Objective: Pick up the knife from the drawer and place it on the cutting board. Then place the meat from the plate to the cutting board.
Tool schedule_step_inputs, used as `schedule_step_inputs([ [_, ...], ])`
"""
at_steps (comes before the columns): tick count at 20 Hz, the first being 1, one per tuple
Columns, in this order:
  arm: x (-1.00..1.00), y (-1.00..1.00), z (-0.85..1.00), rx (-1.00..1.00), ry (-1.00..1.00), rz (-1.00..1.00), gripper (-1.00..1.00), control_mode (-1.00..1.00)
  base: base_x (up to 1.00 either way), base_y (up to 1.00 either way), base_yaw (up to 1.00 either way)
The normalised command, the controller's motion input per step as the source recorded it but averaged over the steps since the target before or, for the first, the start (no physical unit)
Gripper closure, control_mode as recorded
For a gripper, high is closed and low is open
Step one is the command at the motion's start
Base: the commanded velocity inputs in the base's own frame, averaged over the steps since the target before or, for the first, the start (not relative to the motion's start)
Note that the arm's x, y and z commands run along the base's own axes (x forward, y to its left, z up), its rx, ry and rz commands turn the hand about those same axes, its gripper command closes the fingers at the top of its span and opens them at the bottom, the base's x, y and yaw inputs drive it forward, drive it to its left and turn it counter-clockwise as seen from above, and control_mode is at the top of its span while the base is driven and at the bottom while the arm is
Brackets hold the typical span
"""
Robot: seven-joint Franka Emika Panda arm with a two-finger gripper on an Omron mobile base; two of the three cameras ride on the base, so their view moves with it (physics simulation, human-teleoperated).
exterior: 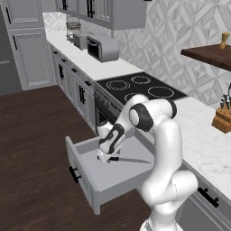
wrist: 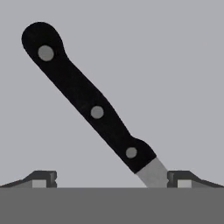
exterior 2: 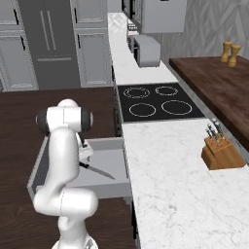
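Note:
The drawer is pulled out from the counter, light grey with a black bar handle on its front. On its floor lies the knife, black handle and narrow silver blade. My gripper hangs low inside the drawer, right over the handle end. In the hand view the knife runs slanted from upper left to lower right, its blade close to the right fingertip. The gripper is open, fingers wide apart and holding nothing. From the right, the knife lies beside my gripper in the drawer. The cutting board, the meat and the plate are out of view.
A black stovetop sits in the marble counter behind the drawer. A wooden knife block stands on the counter to the right. A toaster oven is farther back. Dark wooden floor lies left of the drawer.

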Motion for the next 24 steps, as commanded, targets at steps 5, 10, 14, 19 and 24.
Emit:
schedule_step_inputs([
  [5, 0.18, 0.0, -0.35, -0.03, 0.0, 0.0, -1.0, -1.0, 0.0, 0.0, 0.0],
  [10, 0.19, 0.0, -0.23, -0.01, 0.0, 0.02, -1.0, -1.0, 0.0, 0.0, 0.0],
  [14, 0.25, 0.0, -0.13, 0.0, 0.0, 0.03, -1.0, -1.0, 0.0, 0.0, 0.0],
  [19, 0.01, 0.0, -0.4, -0.01, 0.0, 0.07, 1.0, -1.0, 0.0, 0.0, 0.0],
  [24, 0.0, 0.0, -0.52, 0.0, 0.0, 0.07, 1.0, -1.0, 0.0, 0.0, 0.0],
])
